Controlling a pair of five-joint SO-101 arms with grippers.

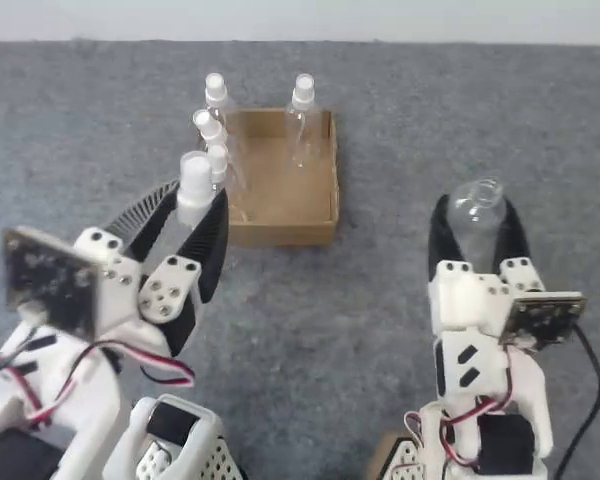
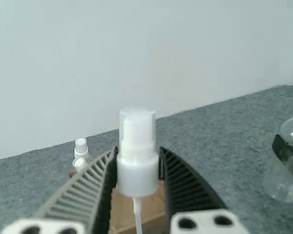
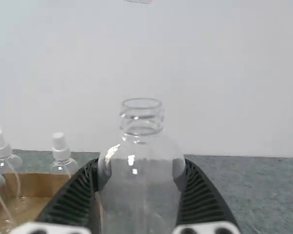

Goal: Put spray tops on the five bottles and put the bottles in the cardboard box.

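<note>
So, I am on the last bottle. Four capped bottles [image 1: 216,95] already stand at the cardboard box [image 1: 280,230], three along its left wall and one toward its far right corner, inside it as far as I can judge. My left gripper [image 1: 193,200] hangs above the table in front of the box's left corner. Its jaws are closed narrowly on the collar of the fifth spray top [image 1: 195,178], which sits upright with its dip tube [image 2: 136,214] hanging down between the fingers. My right gripper [image 1: 475,228] is raised well to the right of the box, jaws clasped around the body of the open clear bottle [image 1: 477,203], which is upright with its neck bare. The two are well apart, so the step in hand is the mating. I judge I must bring the top over the bottle's mouth, thread the thin tube into the neck first, then lower and seat the collar — both kept upright, since a small tilt could catch the tube on the rim. After that the bottle goes into the free space in the box.
</note>
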